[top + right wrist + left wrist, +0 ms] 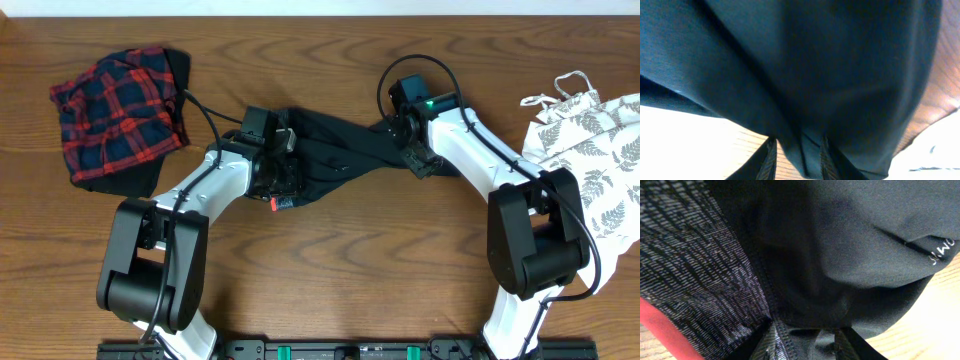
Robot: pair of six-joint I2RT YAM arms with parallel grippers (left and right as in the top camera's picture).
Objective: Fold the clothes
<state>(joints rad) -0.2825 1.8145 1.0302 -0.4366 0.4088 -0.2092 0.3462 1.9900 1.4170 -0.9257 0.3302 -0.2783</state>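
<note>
We see the left claw and right claw each part open around the black leggings; a thin pinch may slip, we judge, leaving the fabric bunched.

Layout of the tabletop, seen from above. The leggings run across the centre, stretched between the left gripper at their left end and the right gripper at their right end, slightly farther back. Cloth sits between the jaws of each. The waistband appears to lie on the left gripper's side, though the arm hides much of it. The plaid piece lies at far left, well apart. The leaf-print top lies at the right edge, partly out of frame.
</note>
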